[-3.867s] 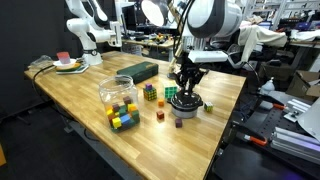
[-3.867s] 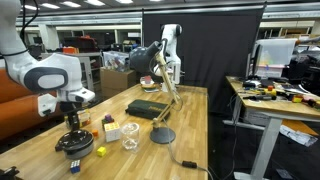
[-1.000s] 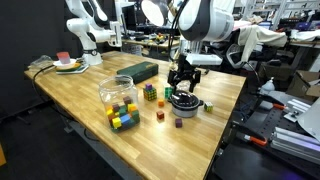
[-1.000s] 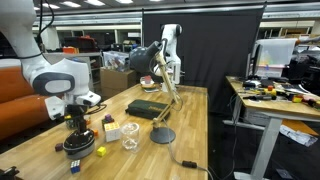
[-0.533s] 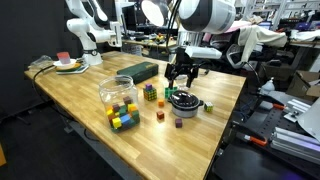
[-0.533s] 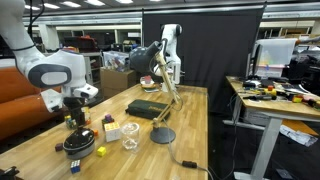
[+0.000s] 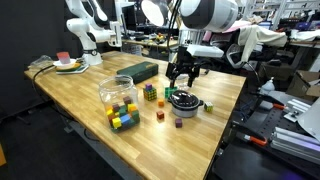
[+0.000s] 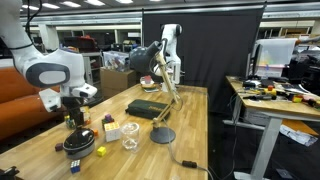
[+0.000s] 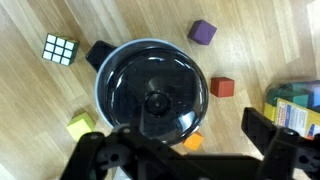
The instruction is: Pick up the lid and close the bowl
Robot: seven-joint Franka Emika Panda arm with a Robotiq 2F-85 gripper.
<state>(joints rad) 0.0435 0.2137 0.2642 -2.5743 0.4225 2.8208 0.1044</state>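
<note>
The bowl (image 9: pixel 108 70) is a small metal pot with a black side handle. It stands near the table's edge in both exterior views (image 7: pixel 185 102) (image 8: pixel 75 148). The lid (image 9: pixel 150 92), a dark glass disc with a centre knob, lies flat on the bowl and covers it. My gripper (image 9: pixel 175 140) hangs open right above the lid with nothing between its fingers (image 9: pixel 265 128). In both exterior views the gripper (image 7: pixel 181 84) (image 8: pixel 73 122) is a short way above the bowl and clear of it.
Small blocks lie around the bowl: a Rubik's cube (image 9: pixel 59 49), a purple block (image 9: pixel 203 32), a red one (image 9: pixel 222 87), a yellow-green one (image 9: pixel 82 126). A clear tub of coloured blocks (image 7: pixel 119 100), a dark box (image 7: pixel 138 71) and a lamp base (image 8: pixel 163 135) stand further off.
The gripper has risen straight up from the bowl, opening wide. The lid stays on the bowl.
</note>
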